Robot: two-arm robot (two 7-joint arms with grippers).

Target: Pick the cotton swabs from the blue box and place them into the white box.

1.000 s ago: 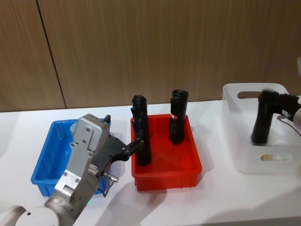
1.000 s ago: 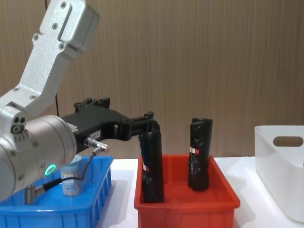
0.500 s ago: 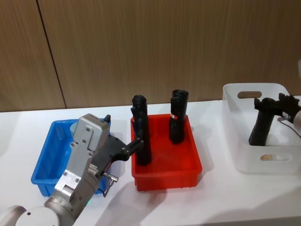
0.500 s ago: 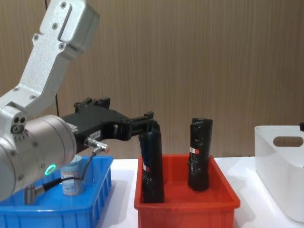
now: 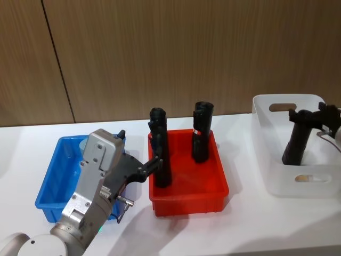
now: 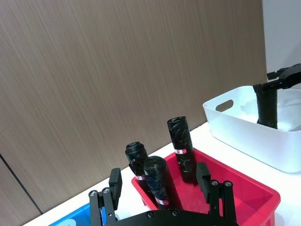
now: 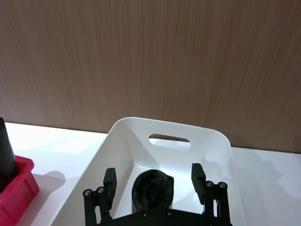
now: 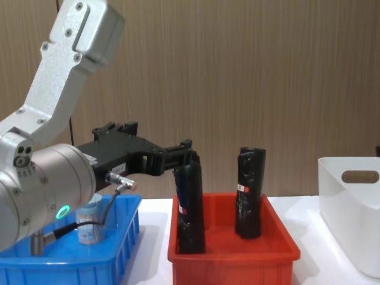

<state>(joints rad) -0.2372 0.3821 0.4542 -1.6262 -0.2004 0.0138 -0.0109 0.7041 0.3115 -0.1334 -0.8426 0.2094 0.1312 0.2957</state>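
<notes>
White table (image 5: 245,224), brown wood-panel wall (image 5: 186,48) behind. Red bin (image 5: 187,181) as landmark: holds upright black tubes (image 5: 201,133). Blue box (image 5: 53,186) just left of it, one cotton swabs (image 8: 90,222) tub inside. White box (image 5: 319,186) well right, a black tube (image 5: 296,140) standing inside. Left gripper (image 6: 160,186) spread apart at the red bin's left edge. Right gripper (image 7: 154,181) apart, astride that tube's top.

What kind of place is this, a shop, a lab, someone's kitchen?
Probably a robot test or demo room, not a home: a plain white table against a bare wood-panel wall, with sorting bins in a row, a blue box, a red bin and a white box.
</notes>
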